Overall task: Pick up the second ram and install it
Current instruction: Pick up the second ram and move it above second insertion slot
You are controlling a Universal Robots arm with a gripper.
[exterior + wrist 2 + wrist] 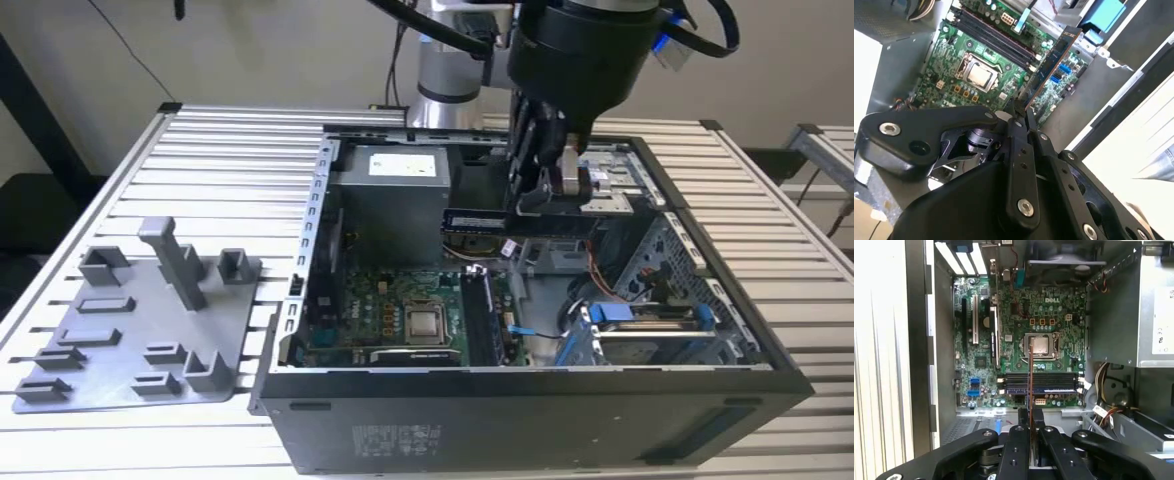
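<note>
One dark stick, the second ram (481, 220), is clamped in my tool (541, 205) and held in the air over the open computer case (534, 420), clear of the motherboard (1064, 305). I judge this to be the carry-to-install step. The stick lies crosswise to the memory slots (1040, 382), so seating it calls for a turn to line up, then a straight, even press.

thin dark second ram (518, 222), horizontal, aloft
</note>
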